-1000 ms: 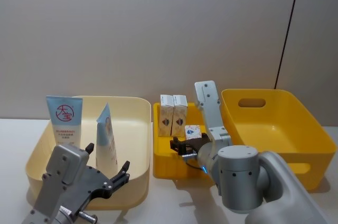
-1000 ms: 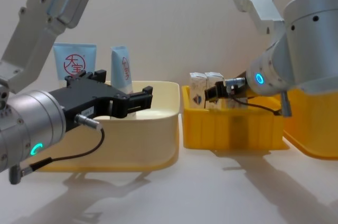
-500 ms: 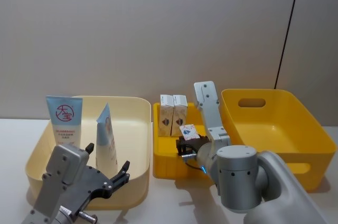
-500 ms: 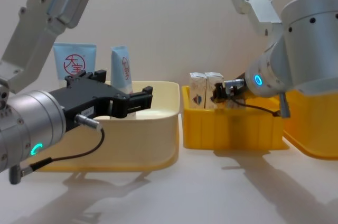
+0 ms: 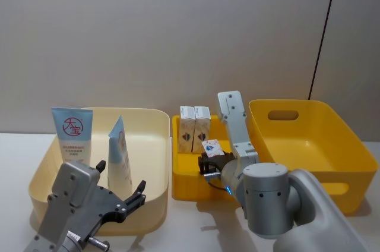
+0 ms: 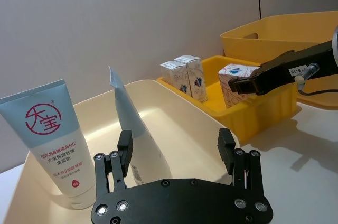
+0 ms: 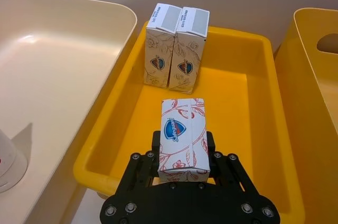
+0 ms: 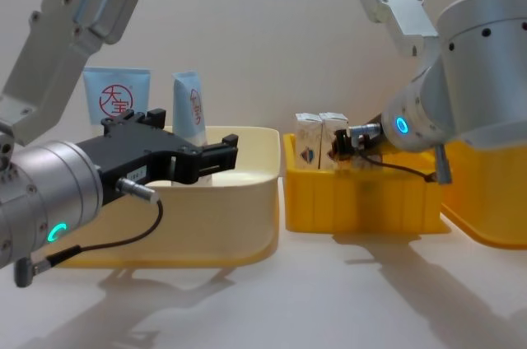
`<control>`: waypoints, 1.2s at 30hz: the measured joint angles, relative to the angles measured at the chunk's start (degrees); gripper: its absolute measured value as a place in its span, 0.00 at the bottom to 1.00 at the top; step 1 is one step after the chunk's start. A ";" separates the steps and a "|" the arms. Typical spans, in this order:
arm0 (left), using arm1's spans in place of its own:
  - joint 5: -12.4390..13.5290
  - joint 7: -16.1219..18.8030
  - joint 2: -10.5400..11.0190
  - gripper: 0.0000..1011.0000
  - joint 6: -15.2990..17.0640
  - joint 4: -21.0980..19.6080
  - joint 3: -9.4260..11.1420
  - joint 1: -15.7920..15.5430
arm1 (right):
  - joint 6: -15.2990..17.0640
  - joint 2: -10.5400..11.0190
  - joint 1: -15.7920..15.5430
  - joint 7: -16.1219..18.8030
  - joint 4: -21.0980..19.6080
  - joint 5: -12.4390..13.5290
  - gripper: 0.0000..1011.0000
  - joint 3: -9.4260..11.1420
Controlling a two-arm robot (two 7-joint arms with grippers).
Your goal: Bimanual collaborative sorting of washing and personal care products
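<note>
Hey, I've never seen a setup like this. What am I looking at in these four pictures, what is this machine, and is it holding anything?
This is a robot with two arms, each ending in a two-fingered gripper. One picture looks down from its head, one looks across the table from its chest, and one comes from a camera on each wrist. Three bins stand on the table. The cream bin on the robot's left holds a white tube and a second tube, both upright. The left gripper hangs open at that bin's near side, holding nothing. The small yellow bin in the middle has a pair of cartons upright at its back. The right gripper is shut on a third carton, still inside that bin. A large yellow bin stands on the right.
</note>
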 joint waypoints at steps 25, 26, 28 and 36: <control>0.00 0.00 0.00 0.99 0.00 0.00 0.00 0.00 | -6.67 1.49 0.35 1.38 -4.09 -2.00 0.42 -0.78; 0.00 0.00 0.01 0.99 0.00 0.00 0.00 0.00 | -6.93 1.57 0.36 1.39 -4.45 -2.05 0.41 -0.71; 0.00 0.00 0.00 0.99 0.00 0.00 0.00 0.00 | -7.89 1.79 0.43 1.39 -5.51 -2.28 0.41 -0.53; 0.00 0.00 0.00 0.99 0.00 0.00 0.00 0.00 | -10.97 2.88 0.88 0.99 -9.06 -3.23 0.42 0.82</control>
